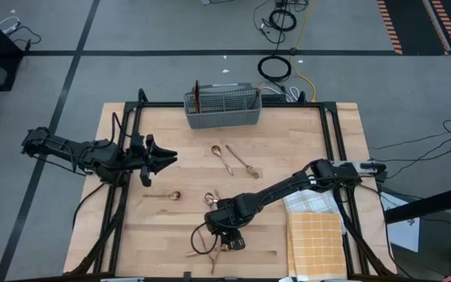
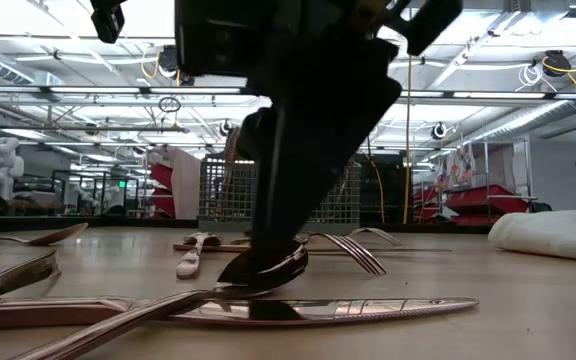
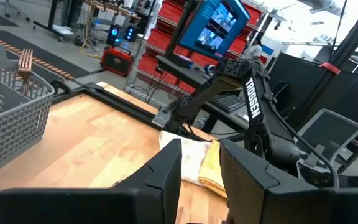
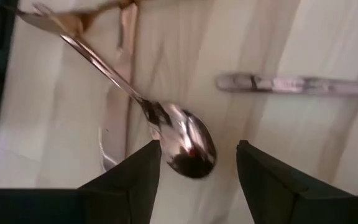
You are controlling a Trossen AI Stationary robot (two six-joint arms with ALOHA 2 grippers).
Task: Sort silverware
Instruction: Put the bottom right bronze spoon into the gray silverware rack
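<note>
Copper silverware lies scattered on the wooden table. A spoon and a fork lie mid-table, and another spoon lies to the left. A small pile sits near the front edge. My right gripper points steeply down over that pile, open. Its fingers stand on either side of a spoon's bowl, which lies on the wood. My left gripper hovers level above the table's left side, open and holding nothing. The grey mesh caddy at the far edge holds a few pieces. My right gripper comes from above at the spoon's bowl, one finger close beside it. I cannot tell whether that finger touches the bowl. The spoon lies with its handle running away from the fingers across other pieces.
A knife lies just beyond the spoon, and more pieces cross under its handle. Checked cloths lie at the front right. A black frame rail runs along the table's sides.
</note>
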